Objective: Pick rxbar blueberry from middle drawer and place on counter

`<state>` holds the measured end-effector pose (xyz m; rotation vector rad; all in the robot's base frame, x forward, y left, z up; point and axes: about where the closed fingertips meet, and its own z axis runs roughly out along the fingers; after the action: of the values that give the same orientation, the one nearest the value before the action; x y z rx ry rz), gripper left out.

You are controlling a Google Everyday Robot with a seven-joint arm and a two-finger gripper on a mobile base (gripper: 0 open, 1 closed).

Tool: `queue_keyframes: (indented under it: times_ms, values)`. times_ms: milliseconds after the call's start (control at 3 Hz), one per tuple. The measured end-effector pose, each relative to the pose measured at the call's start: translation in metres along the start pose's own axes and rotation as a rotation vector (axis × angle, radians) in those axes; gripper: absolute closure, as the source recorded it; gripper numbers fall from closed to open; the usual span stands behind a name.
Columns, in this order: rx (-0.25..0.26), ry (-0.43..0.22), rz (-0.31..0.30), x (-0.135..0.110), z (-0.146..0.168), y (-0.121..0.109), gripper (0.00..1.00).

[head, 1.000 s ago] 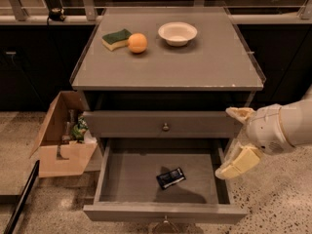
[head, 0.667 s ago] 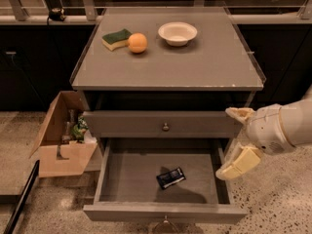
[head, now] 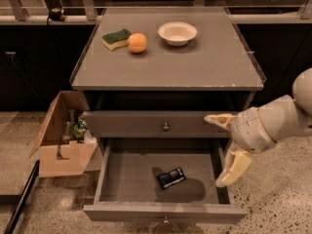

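No readable text anywhere; the pale print on the rxbar blueberry (head: 171, 177) wrapper is too small to make out. The gripper (head: 215, 150), fingers spread, hangs below the front-right corner of the counter (head: 195, 65).

The rxbar blueberry (head: 171, 178), in a dark shiny wrapper with pale print, lies flat and skewed on the floor of the middle drawer (head: 129, 172), right of centre. The drawer is pulled out below the grey counter (head: 165, 65). The hand (head: 215, 150) hangs at the drawer's right wall, 2 fingers spread, apart from the bar.

Counter (head: 195, 67), sponge (head: 116, 38), orange (head: 137, 43), bowl (head: 177, 33), claw (head: 217, 150) beside drawer (head: 126, 172)
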<state>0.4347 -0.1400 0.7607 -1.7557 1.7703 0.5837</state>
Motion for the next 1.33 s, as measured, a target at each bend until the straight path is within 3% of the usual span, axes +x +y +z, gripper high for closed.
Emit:
queue_keyframes:
  times_ms: [333, 1333]
  values:
    - [0.01, 0.035, -0.048, 0.017, 0.023, -0.004, 0.0]
    - [0.015, 0.02, -0.091, 0.036, 0.049, -0.017, 0.0]
